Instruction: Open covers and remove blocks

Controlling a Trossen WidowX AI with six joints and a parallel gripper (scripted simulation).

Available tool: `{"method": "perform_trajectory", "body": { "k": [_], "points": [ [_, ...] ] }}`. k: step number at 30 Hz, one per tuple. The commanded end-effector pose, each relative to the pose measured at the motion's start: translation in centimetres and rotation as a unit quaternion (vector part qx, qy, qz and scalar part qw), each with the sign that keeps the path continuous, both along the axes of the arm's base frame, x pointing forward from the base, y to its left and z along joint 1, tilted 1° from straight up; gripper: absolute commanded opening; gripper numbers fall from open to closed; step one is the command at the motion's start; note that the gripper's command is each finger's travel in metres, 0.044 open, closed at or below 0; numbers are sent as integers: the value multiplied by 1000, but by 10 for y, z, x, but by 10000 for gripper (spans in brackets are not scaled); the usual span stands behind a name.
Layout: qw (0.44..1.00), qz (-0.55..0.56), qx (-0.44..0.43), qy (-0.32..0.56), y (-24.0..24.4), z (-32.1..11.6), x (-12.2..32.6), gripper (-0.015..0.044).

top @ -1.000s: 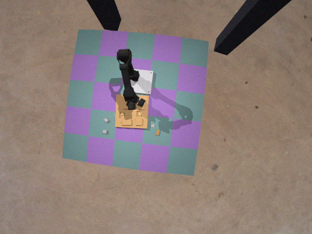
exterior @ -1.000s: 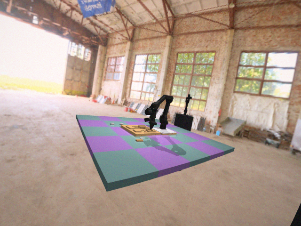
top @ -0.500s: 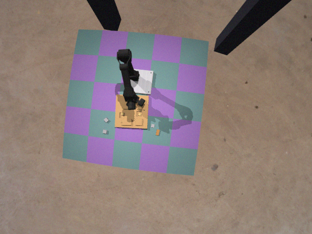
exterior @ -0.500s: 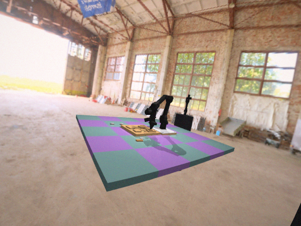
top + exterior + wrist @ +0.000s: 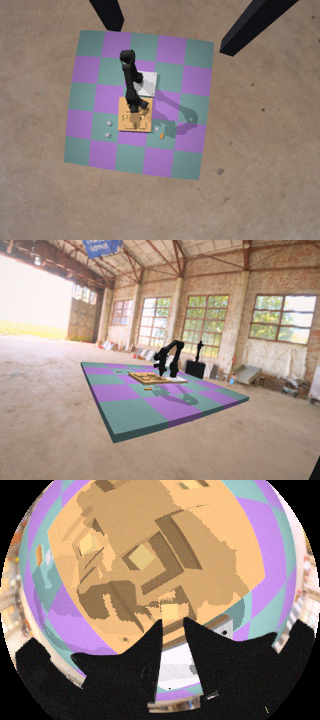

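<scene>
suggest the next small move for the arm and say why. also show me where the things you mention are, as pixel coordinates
Probably lower the fingers a little over the near yellow patch (image 5: 170, 611), then check alignment: they stand parted with nothing between them, and that patch lies just ahead of their gap in the wrist view.

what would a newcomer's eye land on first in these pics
Probably the big green and purple checkered table, standing on a bare floor in a brick-walled hall with tall windows. Next, the black arm bent over an orange puzzle board near the table's middle. Small gray blocks and one orange piece lie beside the board.
</scene>
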State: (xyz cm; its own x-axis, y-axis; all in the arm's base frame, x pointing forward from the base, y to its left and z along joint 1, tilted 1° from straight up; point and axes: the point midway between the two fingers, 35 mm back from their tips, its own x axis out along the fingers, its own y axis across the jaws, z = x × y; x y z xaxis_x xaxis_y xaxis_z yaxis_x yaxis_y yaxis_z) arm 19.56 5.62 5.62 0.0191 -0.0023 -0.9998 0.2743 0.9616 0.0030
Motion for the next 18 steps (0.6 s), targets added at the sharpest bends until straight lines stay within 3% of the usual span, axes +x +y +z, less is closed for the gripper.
{"method": "perform_trajectory", "body": {
  "k": [1, 8, 18],
  "points": [
    [1000, 1, 2, -8, 0, 17, 3, 144],
    [1000, 2, 2, -9, -1, 46, 1, 144],
    [1000, 2, 2, -9, 0, 34, 2, 144]
  ]
}}
